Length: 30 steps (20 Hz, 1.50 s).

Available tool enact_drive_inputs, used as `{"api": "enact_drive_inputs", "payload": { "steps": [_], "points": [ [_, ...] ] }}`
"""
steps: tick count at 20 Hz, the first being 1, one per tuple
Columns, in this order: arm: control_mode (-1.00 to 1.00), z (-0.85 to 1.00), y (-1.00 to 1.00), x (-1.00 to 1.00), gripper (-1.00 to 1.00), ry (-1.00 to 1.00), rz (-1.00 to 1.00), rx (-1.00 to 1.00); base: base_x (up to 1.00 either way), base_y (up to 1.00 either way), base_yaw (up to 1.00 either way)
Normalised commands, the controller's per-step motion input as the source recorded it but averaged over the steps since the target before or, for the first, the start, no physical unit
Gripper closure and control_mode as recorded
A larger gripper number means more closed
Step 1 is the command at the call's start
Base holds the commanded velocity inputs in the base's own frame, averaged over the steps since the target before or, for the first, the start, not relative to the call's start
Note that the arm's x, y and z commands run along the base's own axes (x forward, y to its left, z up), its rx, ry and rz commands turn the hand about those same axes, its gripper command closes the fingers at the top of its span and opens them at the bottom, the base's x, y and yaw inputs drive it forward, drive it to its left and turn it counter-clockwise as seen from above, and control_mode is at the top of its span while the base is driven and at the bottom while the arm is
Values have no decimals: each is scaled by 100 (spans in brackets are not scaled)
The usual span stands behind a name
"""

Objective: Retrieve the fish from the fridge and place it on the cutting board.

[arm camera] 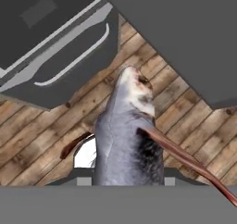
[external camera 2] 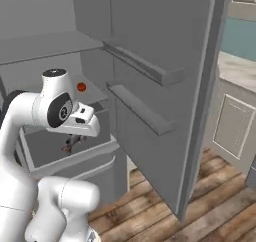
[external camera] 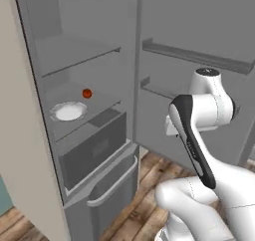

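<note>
The fish (arm camera: 127,135), grey with a pale head and reddish fins, hangs head-down close to the hand camera, over the wooden floor. My gripper (arm camera: 126,180) is shut on its tail end. In the right base view the gripper (external camera 2: 73,139) hangs below the white hand with the fish (external camera 2: 69,146) as a small reddish shape, in front of the fridge's upper drawer. The fridge (external camera: 79,51) stands open, its tall door (external camera: 199,41) swung out to the right. In the left base view my own forearm hides the gripper. The cutting board is out of view.
A round white plate (external camera: 67,110) and a small red ball (external camera: 86,93) sit on the fridge's lowest shelf. Below them are a dark drawer (external camera: 92,150) and a grey drawer with a handle (external camera: 112,187). Door shelves (external camera 2: 140,108) jut out beside the arm. Wooden floor (external camera 2: 215,206) lies in front.
</note>
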Motion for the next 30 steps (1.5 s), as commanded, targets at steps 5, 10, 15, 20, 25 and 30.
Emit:
{"api": "enact_drive_inputs", "payload": {
  "steps": [5, 10, 15, 20, 25, 30],
  "points": [
    [100, 0, 0, 0, 100, 0, 0, 0, -83, 29, -66],
    [100, 0, 0, 0, 100, 0, 0, 0, -88, 29, -56],
    [100, 0, 0, 0, 100, 0, 0, 0, -53, -28, -42],
    [100, 0, 0, 0, 100, 0, 0, 0, -2, -75, -25],
    [100, 0, 0, 0, 100, 0, 0, 0, 0, -81, -11],
    [100, 0, 0, 0, 100, 0, 0, 0, 24, -62, -19]
  ]
}}
